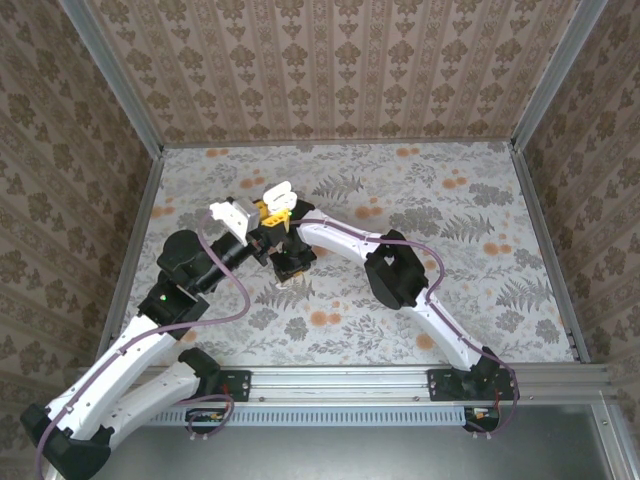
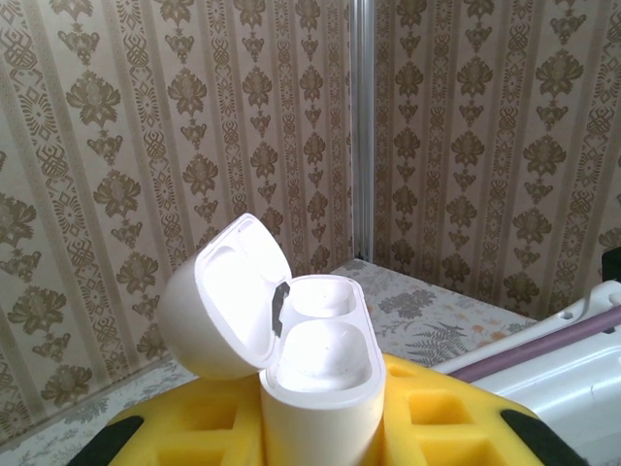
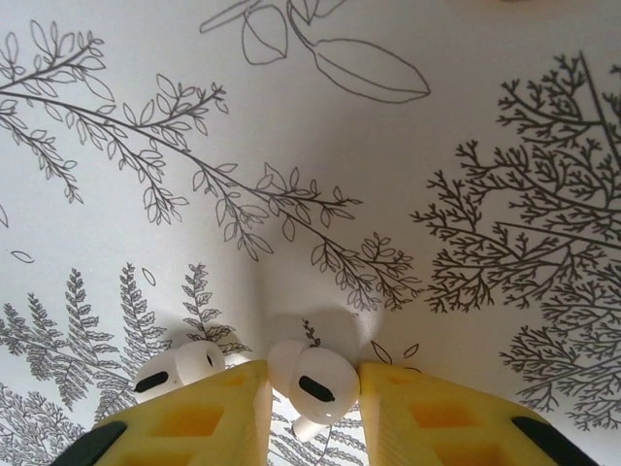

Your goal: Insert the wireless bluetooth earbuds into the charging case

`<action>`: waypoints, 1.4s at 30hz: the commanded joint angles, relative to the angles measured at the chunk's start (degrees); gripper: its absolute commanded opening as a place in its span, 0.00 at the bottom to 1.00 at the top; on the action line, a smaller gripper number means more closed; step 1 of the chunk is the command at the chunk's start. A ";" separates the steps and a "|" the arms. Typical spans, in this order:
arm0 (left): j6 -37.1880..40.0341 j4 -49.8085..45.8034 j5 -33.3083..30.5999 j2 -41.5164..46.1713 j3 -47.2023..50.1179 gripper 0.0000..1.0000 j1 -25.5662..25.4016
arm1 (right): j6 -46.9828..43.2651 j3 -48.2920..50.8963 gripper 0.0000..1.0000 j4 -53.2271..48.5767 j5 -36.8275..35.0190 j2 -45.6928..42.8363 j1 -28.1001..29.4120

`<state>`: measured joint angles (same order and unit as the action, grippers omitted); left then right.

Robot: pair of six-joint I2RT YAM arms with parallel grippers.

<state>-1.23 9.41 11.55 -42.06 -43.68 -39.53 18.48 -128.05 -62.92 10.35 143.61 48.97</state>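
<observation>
My left gripper (image 2: pixel 322 427) is shut on the white charging case (image 2: pixel 325 379) and holds it upright above the table, its yellow pads (image 2: pixel 441 417) on either side. The lid (image 2: pixel 228 301) stands hinged open to the left, and both wells look empty. In the top view the case (image 1: pixel 279 194) sits above the table's middle. My right gripper (image 3: pixel 312 388) points down at the table, its yellow pads pressed on both sides of one white earbud (image 3: pixel 325 374). A second white earbud (image 3: pixel 179 369) lies on the table just outside the left pad (image 3: pixel 209 417).
The table (image 1: pixel 450 260) wears a cloth printed with ferns and orange flowers. Patterned walls (image 1: pixel 340 70) close in the back and both sides. Both arms meet near the table's middle, the right gripper (image 1: pixel 293 262) just in front of the left one (image 1: pixel 268 212).
</observation>
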 commanded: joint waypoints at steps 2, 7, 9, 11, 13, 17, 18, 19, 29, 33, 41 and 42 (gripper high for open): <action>-0.34 2.42 0.95 0.01 -1.67 0.26 0.33 | 2.76 6.23 0.32 0.74 -5.42 -5.90 -2.15; -0.05 2.74 1.13 -0.64 -1.94 0.26 0.40 | 4.61 18.07 0.32 5.60 -5.98 -14.50 -4.22; -0.08 2.67 1.55 -1.08 -2.07 0.26 0.34 | 5.58 23.58 0.32 6.83 -5.78 -17.78 -5.34; -0.30 3.06 1.76 -1.48 -1.97 0.26 0.39 | 6.99 31.11 0.32 9.17 -5.61 -21.90 -6.77; -0.74 3.91 1.89 -1.95 -1.65 0.26 0.40 | 8.60 38.32 0.32 11.43 -5.09 -25.84 -8.53; -1.75 5.69 2.78 -3.54 -1.15 0.26 0.32 | 11.46 50.79 0.33 15.10 -4.38 -32.98 -11.18; -1.96 6.08 2.94 -3.98 -1.14 0.26 0.29 | 11.89 52.72 0.33 15.46 -4.20 -33.98 -11.49; -2.11 6.49 3.16 -4.52 -1.14 0.26 0.26 | 12.29 54.36 0.33 15.45 -4.26 -34.96 -11.85; -2.68 8.21 4.27 -7.08 -1.68 0.26 0.17 | 12.57 57.50 0.35 15.63 -5.50 -34.50 -12.72; -2.64 7.86 3.61 -6.39 -1.27 0.26 0.16 | 12.44 55.70 0.40 14.57 -7.45 -34.16 -12.76; -2.53 7.72 3.18 -6.09 -1.03 0.26 0.22 | 13.82 53.07 0.39 12.90 -8.80 -32.49 -12.76; -2.46 7.70 3.16 -6.07 -1.00 0.26 0.24 | 13.82 53.16 0.38 12.82 -9.02 -32.29 -12.76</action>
<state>-2.98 14.96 14.55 -49.10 -43.68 -39.55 30.87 -74.11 -48.12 3.33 109.91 36.47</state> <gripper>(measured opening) 0.259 0.386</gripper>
